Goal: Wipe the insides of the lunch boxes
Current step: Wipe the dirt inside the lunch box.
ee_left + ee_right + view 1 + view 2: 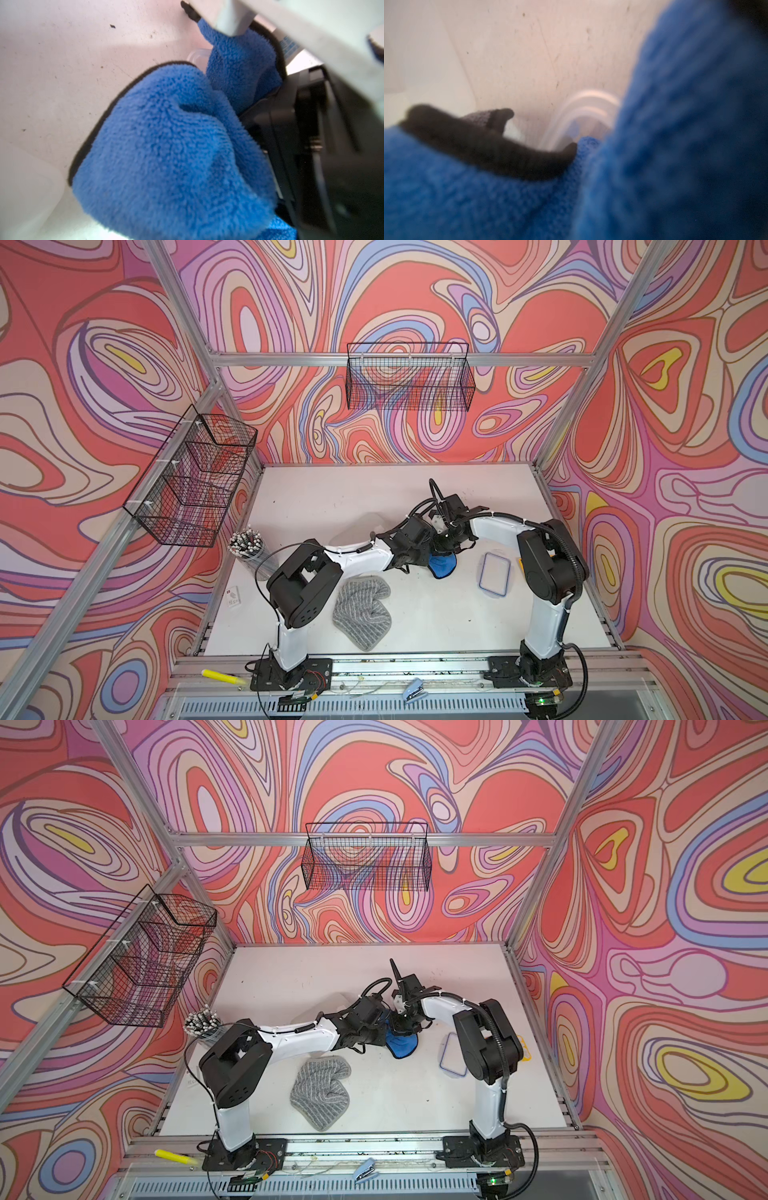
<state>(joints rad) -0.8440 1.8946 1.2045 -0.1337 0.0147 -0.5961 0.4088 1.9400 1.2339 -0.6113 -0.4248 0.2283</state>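
Note:
A blue cloth with black trim hangs bunched between both grippers near the table's middle. My left gripper and right gripper meet over it, and each appears shut on the blue cloth, which fills much of both wrist views. A clear rounded rim of a lunch box shows just past the cloth, also as a clear corner in the left wrist view. A larger clear lunch box shows faintly behind the left forearm.
A grey striped cloth lies at the front middle. A blue-rimmed lid lies flat on the right, with a yellow calculator behind the right arm. A cup of pens and a white card sit on the left.

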